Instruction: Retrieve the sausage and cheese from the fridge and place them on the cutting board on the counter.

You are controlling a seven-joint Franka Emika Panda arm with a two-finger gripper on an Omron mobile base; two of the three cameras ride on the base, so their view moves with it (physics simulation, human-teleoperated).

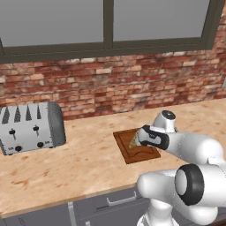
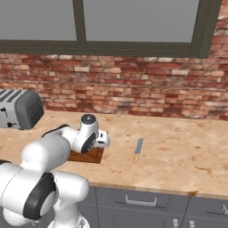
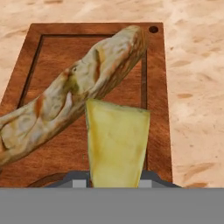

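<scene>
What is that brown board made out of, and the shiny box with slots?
The cutting board looks like dark wood with a smooth finish: brown grain streaks show. The toaster looks like brushed silver metal, judging by its grey sheen, though a rendered surface leaves that open.

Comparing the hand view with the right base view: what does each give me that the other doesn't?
Hand view alone: the cheese, a pale yellow wedge at the gripper, above the cutting board, where a mottled sausage lies diagonally.

Right base view alone: a knife on the counter, the toaster, brick wall and window.

Both: the board and tan counter.
</scene>
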